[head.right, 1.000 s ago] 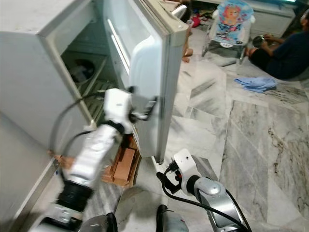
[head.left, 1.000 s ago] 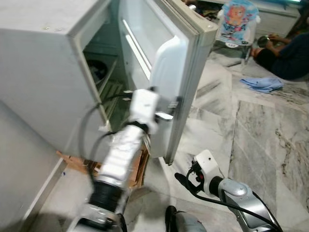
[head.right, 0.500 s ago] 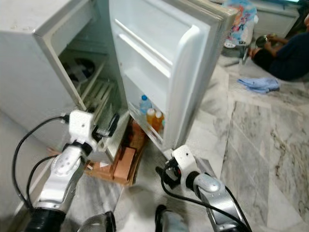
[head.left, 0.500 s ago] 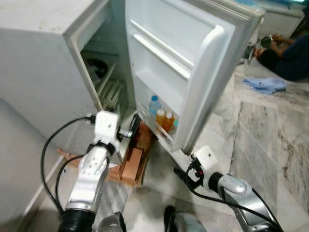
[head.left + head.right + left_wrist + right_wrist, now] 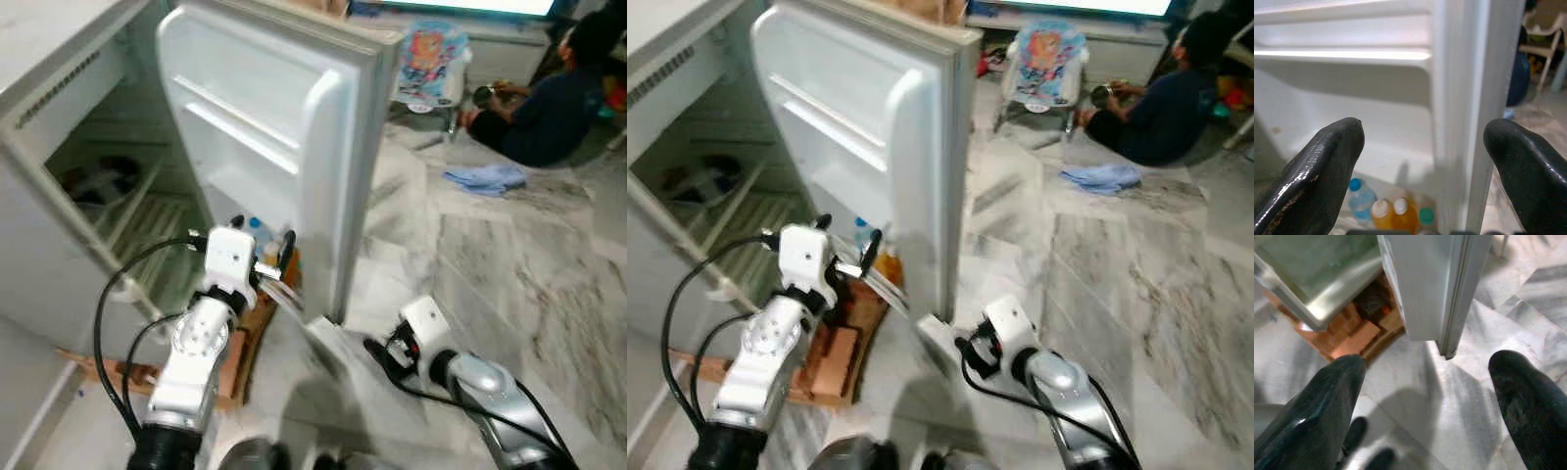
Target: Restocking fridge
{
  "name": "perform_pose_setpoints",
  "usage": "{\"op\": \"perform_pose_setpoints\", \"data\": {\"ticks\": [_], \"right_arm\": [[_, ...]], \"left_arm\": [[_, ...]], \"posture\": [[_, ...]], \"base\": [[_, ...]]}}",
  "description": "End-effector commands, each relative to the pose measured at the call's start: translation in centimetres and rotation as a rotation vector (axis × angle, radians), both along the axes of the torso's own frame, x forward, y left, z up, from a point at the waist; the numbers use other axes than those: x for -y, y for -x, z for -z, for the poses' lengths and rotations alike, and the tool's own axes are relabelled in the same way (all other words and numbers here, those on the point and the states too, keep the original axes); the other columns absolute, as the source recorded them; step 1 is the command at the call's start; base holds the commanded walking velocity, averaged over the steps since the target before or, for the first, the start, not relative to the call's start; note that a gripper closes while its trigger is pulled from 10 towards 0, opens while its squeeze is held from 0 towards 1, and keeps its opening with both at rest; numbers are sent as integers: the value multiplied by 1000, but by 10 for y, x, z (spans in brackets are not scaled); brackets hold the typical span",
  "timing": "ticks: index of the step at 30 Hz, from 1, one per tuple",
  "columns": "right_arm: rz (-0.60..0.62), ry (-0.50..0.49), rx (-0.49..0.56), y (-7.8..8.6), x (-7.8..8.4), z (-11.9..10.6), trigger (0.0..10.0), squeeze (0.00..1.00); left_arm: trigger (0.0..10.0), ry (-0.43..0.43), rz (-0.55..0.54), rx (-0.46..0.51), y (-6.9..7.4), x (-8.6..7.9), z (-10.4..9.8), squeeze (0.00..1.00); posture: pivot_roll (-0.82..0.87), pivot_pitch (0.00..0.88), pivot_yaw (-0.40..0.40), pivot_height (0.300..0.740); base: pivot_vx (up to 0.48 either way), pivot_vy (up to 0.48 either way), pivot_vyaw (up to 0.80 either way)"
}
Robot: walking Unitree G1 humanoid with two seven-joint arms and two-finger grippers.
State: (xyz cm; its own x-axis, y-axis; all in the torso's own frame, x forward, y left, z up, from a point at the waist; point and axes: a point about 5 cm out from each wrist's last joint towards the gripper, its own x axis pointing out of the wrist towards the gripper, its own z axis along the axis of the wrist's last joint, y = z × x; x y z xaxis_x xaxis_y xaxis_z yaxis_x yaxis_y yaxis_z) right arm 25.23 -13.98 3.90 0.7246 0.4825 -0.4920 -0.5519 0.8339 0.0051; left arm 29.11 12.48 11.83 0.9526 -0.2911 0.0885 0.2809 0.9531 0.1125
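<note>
Fridge door [image 5: 265, 127] swung wider, left pincer [image 5: 263, 253] open, wrist view reveals bottles [image 5: 1383, 211], right pincer [image 5: 1425, 396] open.

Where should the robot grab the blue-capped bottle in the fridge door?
Probably by the neck, just under the blue cap, coming from above. The bottle stands upright in the door's bottom shelf, whose rail hides its lower body, and orange bottles crowd beside it. The left gripper is open and already faces that shelf.

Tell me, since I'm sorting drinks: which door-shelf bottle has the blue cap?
The clear bottle, leftmost in the left wrist view; its neighbours are two orange bottles with white caps and one with a green cap.
</note>
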Motion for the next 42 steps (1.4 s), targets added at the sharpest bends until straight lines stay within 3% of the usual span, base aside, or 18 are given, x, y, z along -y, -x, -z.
{"op": "perform_pose_setpoints", "data": {"ticks": [1, 19, 25, 34, 38, 42], "right_arm": [[22, 30, -2, 1, 10, 1, 10000, 0], [29, 38, 16, -1, 9, 2, 10000, 0], [36, 35, 17, -2, 9, 2, 10000, 0], [36, 38, 19, -2, 10, 2, 10000, 0], [31, 38, 21, -4, 10, 2, 10000, 0], [28, 49, 32, -6, 10, 2, 10000, 0]], "left_arm": [[10000, 0, 33, -6, 1, 10, 1, 0], [10000, -51, -43, -49, -32, 8, 6, 0], [10000, -54, 7, -23, -41, 22, -2, 0], [10000, 11, 33, 14, -25, 29, -3, 0], [10000, -16, 67, 22, -10, 28, -1, 0], [10000, -43, 48, -7, 9, 17, 7, 0]], "posture": [[-65, 142, -4, 740], [-75, 135, 4, 740], [-80, 133, 5, 740], [-70, 136, 1, 740], [-56, 141, 1, 740], [-18, 155, 12, 740]], "base": [[334, -341, 0], [390, -32, 0], [0, 0, 0], [0, 0, 0], [0, 0, 0], [0, 0, 0]]}}
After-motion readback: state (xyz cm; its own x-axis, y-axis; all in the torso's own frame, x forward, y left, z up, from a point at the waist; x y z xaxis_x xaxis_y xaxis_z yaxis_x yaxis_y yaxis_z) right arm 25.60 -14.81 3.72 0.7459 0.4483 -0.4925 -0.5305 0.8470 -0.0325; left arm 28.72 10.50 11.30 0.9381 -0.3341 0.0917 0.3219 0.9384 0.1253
